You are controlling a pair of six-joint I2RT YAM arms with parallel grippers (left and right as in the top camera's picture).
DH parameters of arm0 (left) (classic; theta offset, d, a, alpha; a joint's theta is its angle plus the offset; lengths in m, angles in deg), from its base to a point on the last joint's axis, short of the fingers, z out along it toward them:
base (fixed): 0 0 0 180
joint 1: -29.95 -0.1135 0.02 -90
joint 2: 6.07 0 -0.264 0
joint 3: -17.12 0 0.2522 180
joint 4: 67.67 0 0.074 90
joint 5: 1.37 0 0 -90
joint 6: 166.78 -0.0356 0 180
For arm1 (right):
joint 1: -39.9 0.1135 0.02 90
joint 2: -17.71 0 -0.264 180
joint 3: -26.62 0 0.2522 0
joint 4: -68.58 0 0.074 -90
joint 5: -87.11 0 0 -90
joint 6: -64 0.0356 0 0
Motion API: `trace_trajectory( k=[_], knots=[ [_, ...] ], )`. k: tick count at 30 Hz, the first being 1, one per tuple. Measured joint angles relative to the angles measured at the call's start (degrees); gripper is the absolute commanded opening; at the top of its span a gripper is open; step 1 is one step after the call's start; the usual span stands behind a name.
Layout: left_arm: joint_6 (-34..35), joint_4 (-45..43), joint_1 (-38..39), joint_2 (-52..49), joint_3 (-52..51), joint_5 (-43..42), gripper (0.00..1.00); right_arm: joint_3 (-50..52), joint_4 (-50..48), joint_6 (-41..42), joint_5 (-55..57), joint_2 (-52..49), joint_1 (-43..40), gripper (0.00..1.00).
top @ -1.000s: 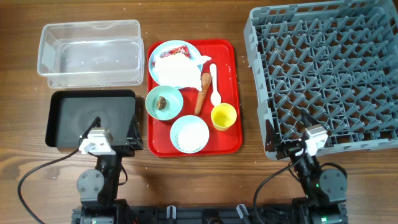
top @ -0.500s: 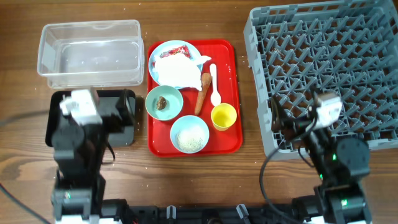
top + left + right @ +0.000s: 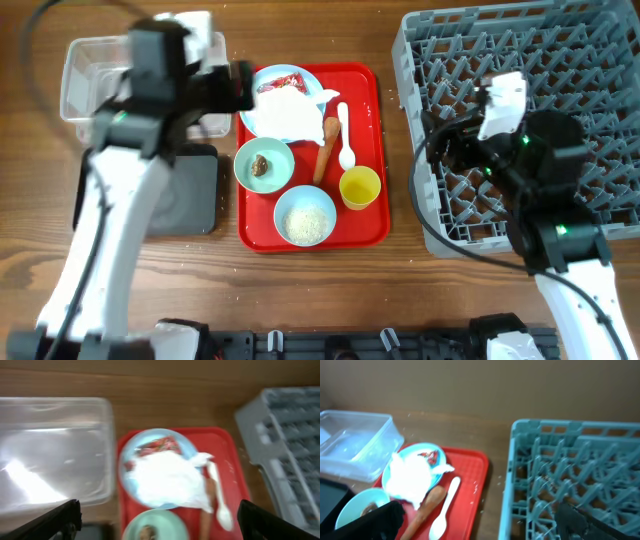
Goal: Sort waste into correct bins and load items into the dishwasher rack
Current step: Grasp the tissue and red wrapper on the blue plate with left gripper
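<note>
The clear tub (image 3: 50, 450) is seen to the left of the left claw (image 3: 157, 508). That claw's two fingers are spread wide apart and nothing is held between them. In the overhead view the black tub (image 3: 190, 195) is partly covered by the left arm, behind the claw.

Directly ahead of this claw, on the red tray (image 3: 372, 110), the round light-blue plate (image 3: 131, 455) is set. The crumpled white napkin (image 3: 167, 477) is piled on it, and the small red wrapper (image 3: 157, 445) shows at the napkin's far edge. Just below the claw the pale green bowl (image 3: 264, 165) is found, with a small brown lump (image 3: 260, 165) lying inside it.

To the right of the claw the orange carrot (image 3: 327, 148) and the white spoon (image 3: 345, 135) are laid side by side on the tray. The light-blue bowl (image 3: 305, 215), filled with white rice (image 3: 305, 224), and the yellow cup (image 3: 360, 187) are placed at the tray's near end, between the two claws.

The right claw (image 3: 479, 510) is held over the left edge of the grey dishwasher rack (image 3: 560, 60), its fingers parted and empty. The rack extends to its right, and the tray lies to its left on the wooden desk (image 3: 30, 250).
</note>
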State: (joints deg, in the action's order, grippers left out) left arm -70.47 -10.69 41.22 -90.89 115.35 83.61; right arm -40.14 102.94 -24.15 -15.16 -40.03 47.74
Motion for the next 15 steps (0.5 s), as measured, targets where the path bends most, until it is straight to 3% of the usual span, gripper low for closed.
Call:
trace_trajectory(
  k=[5, 8, 15],
  knots=[
    [0.00, -5.01, 10.88, -11.50, 1.01, -4.35, 1.00, 0.00, 1.25, 0.02, -4.63, -3.87, -0.02, 1.00],
    [3.28, -10.49, 13.00, -14.64, 1.01, -2.12, 0.99, 0.00, 1.42, 0.00, -6.54, -4.15, 0.00, 1.00],
    [22.10, -15.45, 11.74, -20.68, 1.66, 12.81, 0.96, 0.00, 1.75, 0.02, -7.28, -4.15, -0.02, 1.00]
  ],
)
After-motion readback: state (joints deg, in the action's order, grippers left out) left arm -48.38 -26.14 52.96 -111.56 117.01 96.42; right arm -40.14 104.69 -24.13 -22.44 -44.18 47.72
